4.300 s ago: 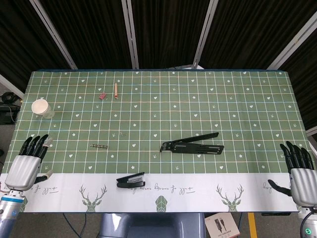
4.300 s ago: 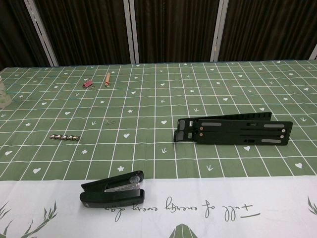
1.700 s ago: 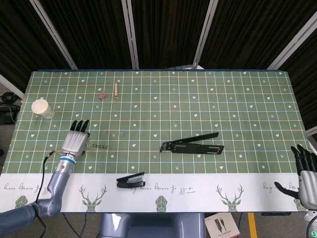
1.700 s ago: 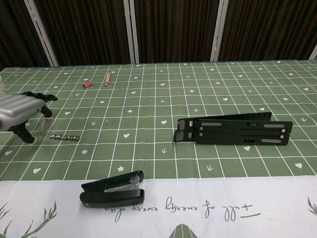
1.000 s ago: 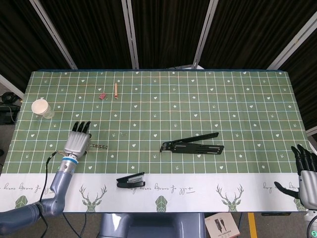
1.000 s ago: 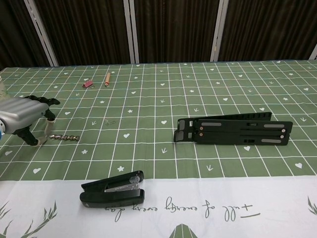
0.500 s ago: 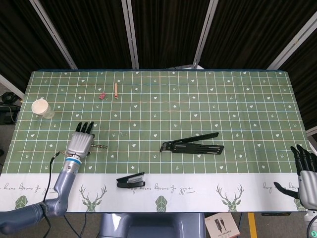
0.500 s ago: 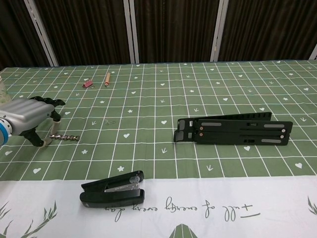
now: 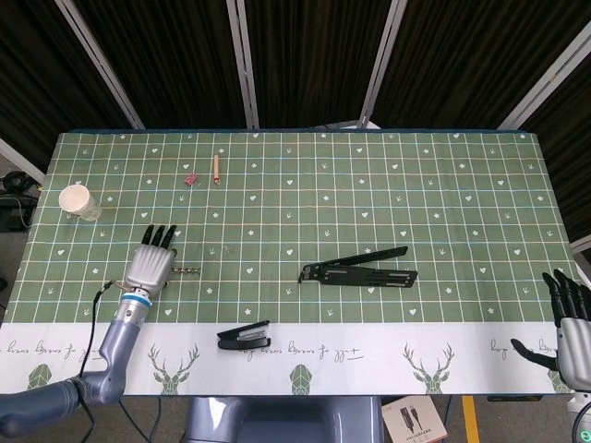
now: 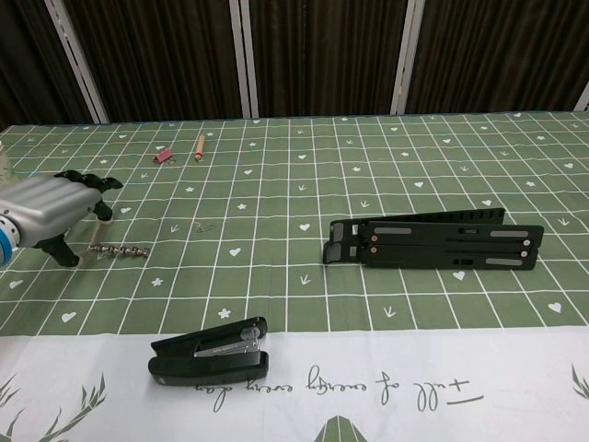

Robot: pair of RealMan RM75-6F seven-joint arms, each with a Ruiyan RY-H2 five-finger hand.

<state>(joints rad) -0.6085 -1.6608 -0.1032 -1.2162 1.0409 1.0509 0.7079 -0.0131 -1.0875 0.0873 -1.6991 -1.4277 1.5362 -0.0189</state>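
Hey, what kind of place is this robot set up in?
Most likely a robot test bench in a lab or workshop. A table under a green grid cloth stands before dark curtains on metal poles. Assorted small items lie on it: a stapler, a metal chain by the left hand, a paper cup.

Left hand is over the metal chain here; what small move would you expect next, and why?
Probably lifting the metal chain. The left hand sits right at the chain's left end, fingers pointing forward along the tablecloth, and the chain looks flat on the cloth but gripped. The right hand waits at the table's near right edge.
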